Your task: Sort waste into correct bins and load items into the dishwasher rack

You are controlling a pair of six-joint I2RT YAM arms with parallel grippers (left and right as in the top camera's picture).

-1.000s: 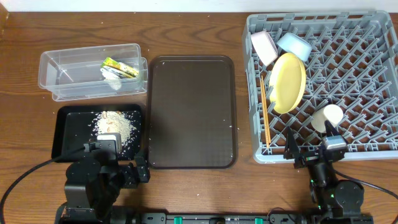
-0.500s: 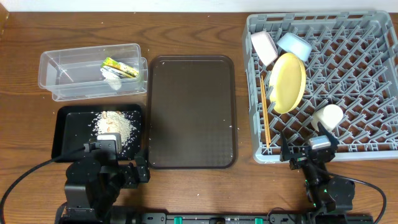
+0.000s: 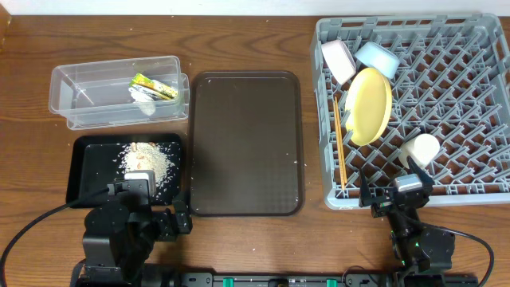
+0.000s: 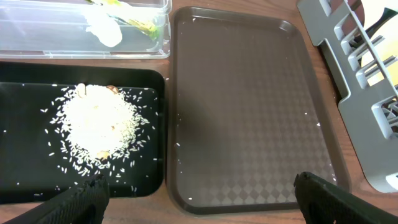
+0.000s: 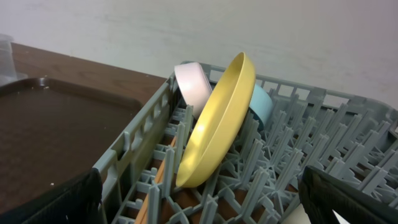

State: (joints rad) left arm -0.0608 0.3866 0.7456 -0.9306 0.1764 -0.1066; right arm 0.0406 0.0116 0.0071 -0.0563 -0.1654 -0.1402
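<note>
Hovering at the near edge of the large grey plastic lattice rack [image 3: 470, 80] with my right pincer [image 3: 396, 195] spread wide and empty, I judge the small white cup [image 3: 422, 148] seated among the pegs, so I should back away straight without clipping the rim.

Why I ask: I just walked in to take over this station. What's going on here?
The sorting looks about done. The snack wrapper and paper scrap lie in the clear tub, and the rice is in the black tray. The yellow plate, blue bowl, whitish bowl, white cup and chopsticks are in the grey rack. The left gripper and right gripper are open and hold nothing.
</note>
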